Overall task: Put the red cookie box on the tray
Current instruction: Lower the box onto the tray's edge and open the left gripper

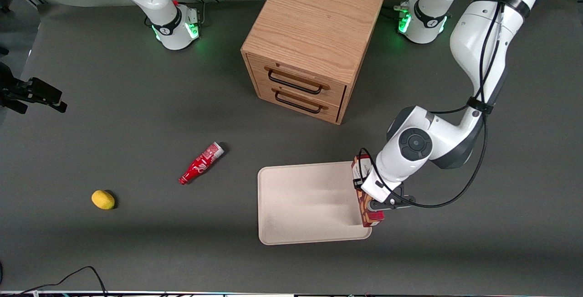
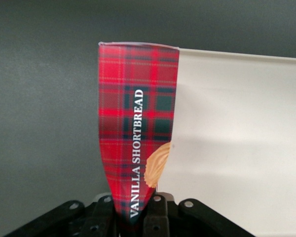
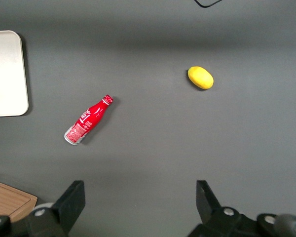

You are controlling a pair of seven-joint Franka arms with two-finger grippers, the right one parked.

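My left gripper (image 1: 371,201) is shut on the red cookie box (image 1: 365,212), a slim red tartan box with pictured tan cookies. The box stands on edge, running along the rim of the cream-beige tray (image 1: 305,197) at the tray's working-arm end. In the left wrist view the box (image 2: 135,123) reaches out from between the black fingers of the gripper (image 2: 135,217), with the tray (image 2: 237,148) beside and under it. Whether the box touches the tray I cannot tell. The tray's corner (image 3: 5,74) also shows in the right wrist view.
A wooden drawer cabinet (image 1: 309,46) stands farther from the front camera than the tray. A small red bottle (image 1: 200,164) (image 3: 88,120) lies on the grey table toward the parked arm's end. A yellow lemon-like object (image 1: 103,199) (image 3: 201,77) lies farther that way.
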